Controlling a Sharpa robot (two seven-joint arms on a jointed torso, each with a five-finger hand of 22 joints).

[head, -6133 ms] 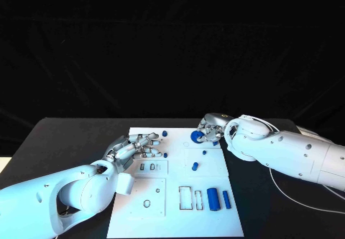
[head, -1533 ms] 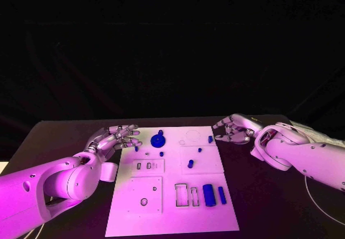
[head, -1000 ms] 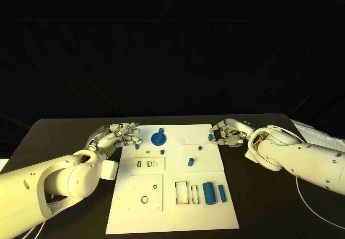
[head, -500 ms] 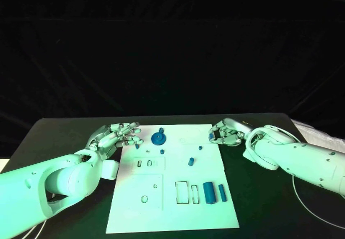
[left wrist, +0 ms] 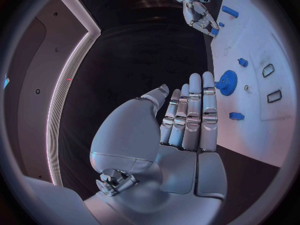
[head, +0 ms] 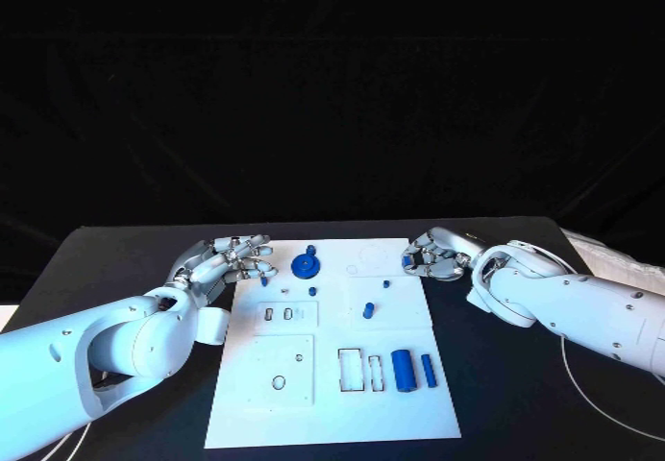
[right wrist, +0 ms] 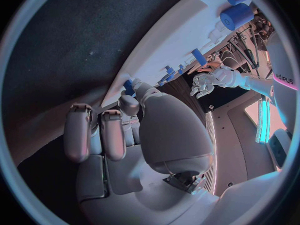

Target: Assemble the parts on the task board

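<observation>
The white task board (head: 332, 384) lies in the middle of the table. A blue gear (head: 305, 264) stands near its far left, also seen from the left wrist as a blue gear (left wrist: 226, 81). My left hand (head: 229, 264) hovers just left of the gear with fingers straight (left wrist: 184, 130), holding nothing. My right hand (head: 435, 259) is at the board's far right edge, fingers curled (right wrist: 119, 130), pinching a small blue peg (head: 410, 261) whose tip shows by the thumb (right wrist: 128, 86). Short blue pegs (head: 367, 309) stand mid-board.
A blue cylinder (head: 402, 370) and a thin blue bar (head: 429, 370) lie at the board's near right, beside two empty rectangular slots (head: 351, 371). Small pegs (head: 263, 284) stand by the left hand. Black table (head: 527, 403) surrounds the board.
Six seconds ago the gear was by my right hand; now it stands far left. My right hand has since moved in onto the edge peg. The left hand has barely moved in the last second.
</observation>
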